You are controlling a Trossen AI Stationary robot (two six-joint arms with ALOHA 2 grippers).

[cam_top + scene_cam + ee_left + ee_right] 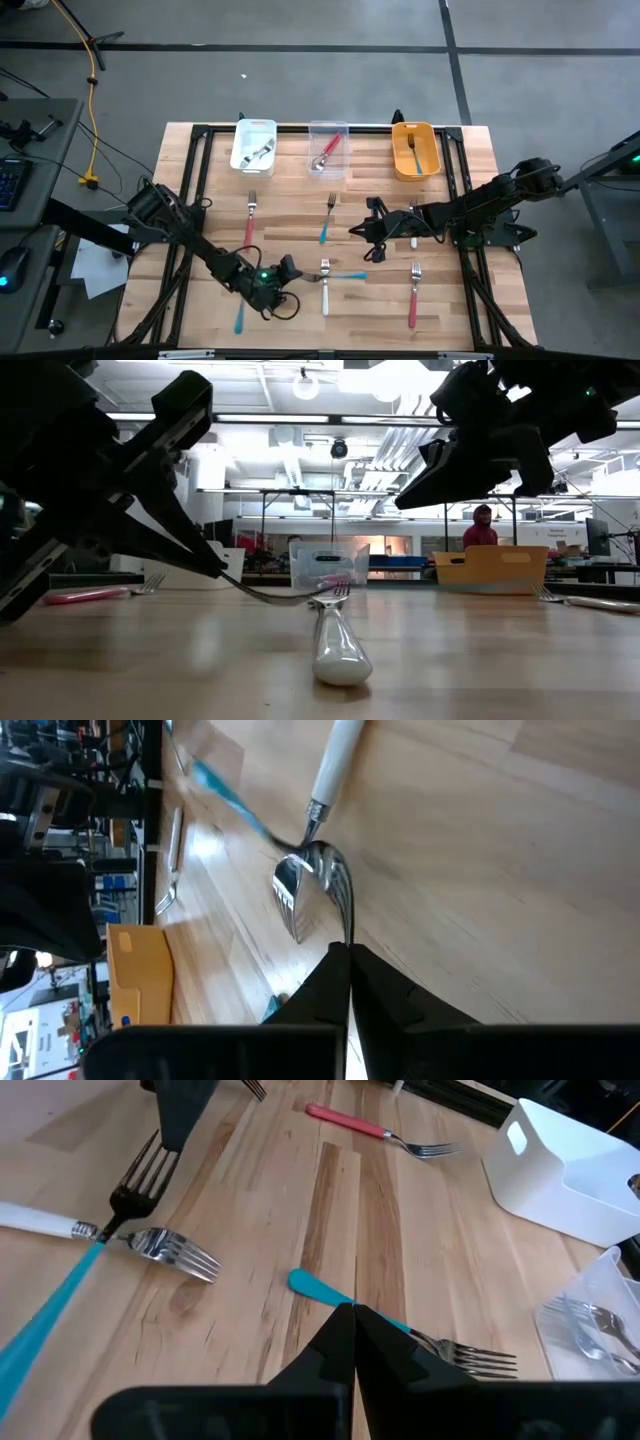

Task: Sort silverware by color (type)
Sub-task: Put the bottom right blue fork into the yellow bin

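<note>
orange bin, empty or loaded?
Loaded: the high view shows one piece of silverware lying inside the orange bin. Its handle colour is teal.

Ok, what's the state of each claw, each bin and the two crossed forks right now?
Left claw: shut on teal fork, by its tines.
Right claw: shut, empty, above the table.
White fork: lying flat, crossing the teal fork.
White bin: holds one fork.
Clear bin: holds a red fork.
Orange bin: one thin item inside, type unclear.
</note>
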